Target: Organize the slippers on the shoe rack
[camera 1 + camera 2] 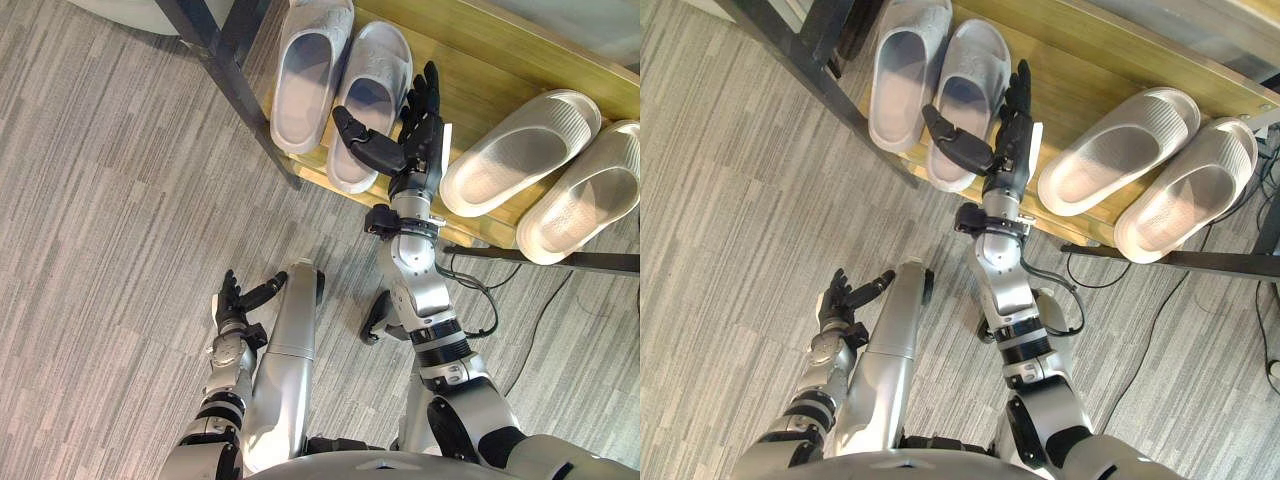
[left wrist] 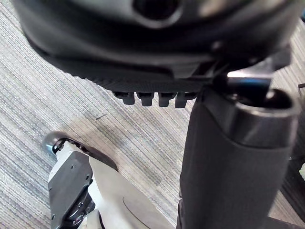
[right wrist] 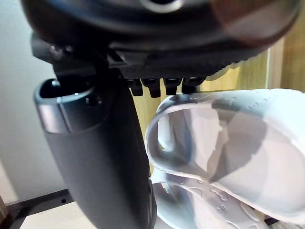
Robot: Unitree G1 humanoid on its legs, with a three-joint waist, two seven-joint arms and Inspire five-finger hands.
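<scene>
Two pairs of slippers lie on the wooden shelf point(image 1: 480, 70) of the shoe rack. A pale grey pair is at the left: one slipper point(image 1: 308, 70) beside the other point(image 1: 378, 65), whose heel hangs over the shelf's front edge. A cream pair point(image 1: 520, 150) point(image 1: 585, 195) lies slanted at the right. My right hand point(image 1: 408, 148) hovers open between the pairs, fingers straight, thumb spread over the nearer grey slipper's heel. In the right wrist view that grey slipper point(image 3: 228, 143) shows close past the thumb point(image 3: 95, 157). My left hand point(image 1: 233, 300) hangs open low over the carpet.
The rack's dark metal frame point(image 1: 230, 70) slants across the top left, and a dark bar point(image 1: 560, 260) runs under the cream pair. Grey striped carpet point(image 1: 110, 230) covers the floor in front of the rack.
</scene>
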